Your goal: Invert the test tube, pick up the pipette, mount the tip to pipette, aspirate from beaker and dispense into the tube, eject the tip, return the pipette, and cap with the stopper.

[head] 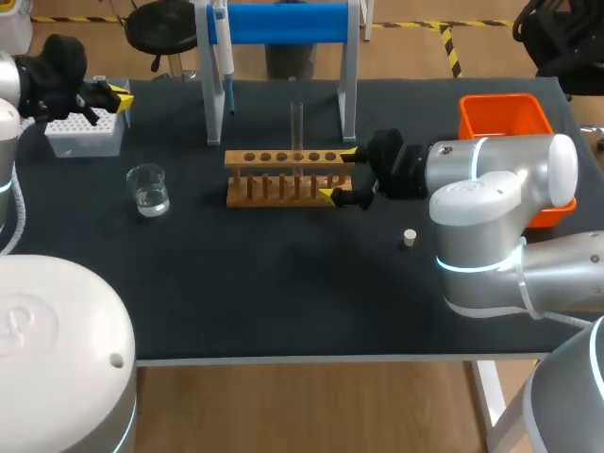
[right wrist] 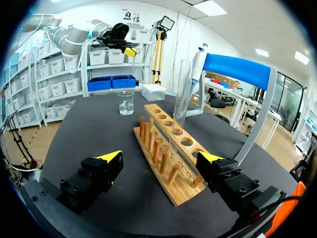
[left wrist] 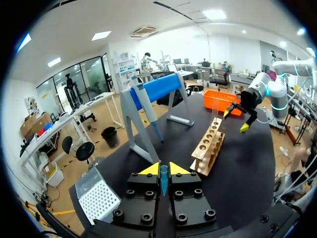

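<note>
The test tube point(head: 296, 127) stands straight up in a hole of the wooden rack point(head: 283, 179), near the middle of the desk point(head: 283, 283). Its mouth looks to be up, so step 1 (flip the tube) seems done. I can't tell if there's anything in it.

The right tool point(head: 340, 174) is at the rack's right end w/ its fingers spread wide, one on each side of the rack, pinching nothing. In the right wrist view the tube point(right wrist: 182, 94) is ahead of it & not touched.

The pipette point(head: 225, 52) hangs on the blue stand point(head: 283, 24) behind the rack, so it's not picked up yet.

The left tool point(head: 118, 97) is far off at the desk's back left corner, by the white tip box point(head: 83, 132). In the left wrist view its fingers are pressed nearly together w/ a small blue tip point(left wrist: 164, 181) pinched btw them. So a tip looks ready, but it's not on the pipette.

The beaker point(head: 148, 189), w/ a bit of clear water in it, sits left of the rack, well apart. The little stopper point(head: 409, 238) lies on the desk in front of the right arm, not on the tube. An orange bin point(head: 505, 118) is at the back right.

Left to do, I think:
- grab the pipette
- put the tip on
- suck up water
- squirt it into the tube
- drop the tip
- hang the pipette back
- cap the tube

Approx 1 of 8 steps done.
</note>
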`<control>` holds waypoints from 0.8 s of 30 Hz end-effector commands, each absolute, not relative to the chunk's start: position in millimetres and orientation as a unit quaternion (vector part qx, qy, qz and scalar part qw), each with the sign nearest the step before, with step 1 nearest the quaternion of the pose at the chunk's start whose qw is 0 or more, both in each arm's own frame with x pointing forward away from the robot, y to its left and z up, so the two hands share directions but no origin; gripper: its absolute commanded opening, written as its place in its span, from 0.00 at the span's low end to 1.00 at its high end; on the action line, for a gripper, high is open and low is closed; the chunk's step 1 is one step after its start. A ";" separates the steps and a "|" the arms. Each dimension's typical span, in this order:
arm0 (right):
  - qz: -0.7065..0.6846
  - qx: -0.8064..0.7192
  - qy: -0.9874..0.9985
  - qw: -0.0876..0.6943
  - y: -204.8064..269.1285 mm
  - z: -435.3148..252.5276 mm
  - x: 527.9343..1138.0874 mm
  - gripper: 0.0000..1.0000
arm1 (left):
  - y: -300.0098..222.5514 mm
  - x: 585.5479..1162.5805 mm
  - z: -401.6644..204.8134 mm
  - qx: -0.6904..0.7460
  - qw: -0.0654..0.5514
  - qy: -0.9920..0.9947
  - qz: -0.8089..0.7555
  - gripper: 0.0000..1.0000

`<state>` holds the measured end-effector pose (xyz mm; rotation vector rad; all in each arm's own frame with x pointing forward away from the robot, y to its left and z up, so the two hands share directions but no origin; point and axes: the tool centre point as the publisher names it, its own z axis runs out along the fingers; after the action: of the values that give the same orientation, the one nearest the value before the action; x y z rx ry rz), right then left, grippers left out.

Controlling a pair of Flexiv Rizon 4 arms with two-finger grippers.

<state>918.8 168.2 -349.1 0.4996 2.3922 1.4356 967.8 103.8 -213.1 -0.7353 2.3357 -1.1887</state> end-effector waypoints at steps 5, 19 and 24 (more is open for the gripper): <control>0.500 0.174 0.834 0.153 168.1 -349.1 918.7 1.00 | 75.8 946.5 -191.2 -0.224 0.181 0.853 -0.435 0.00; 0.500 0.174 0.834 0.153 168.1 -349.1 918.7 1.00 | -29.1 871.8 -171.2 -0.161 0.069 0.869 -0.463 0.00; 0.500 0.174 0.834 0.153 168.1 -349.1 918.7 1.00 | -56.6 857.7 -166.2 -0.142 0.050 0.864 -0.480 0.00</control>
<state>918.8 168.1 -349.1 0.4998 2.3922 1.4354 860.5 -47.3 -165.9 -0.4404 2.6329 -1.4664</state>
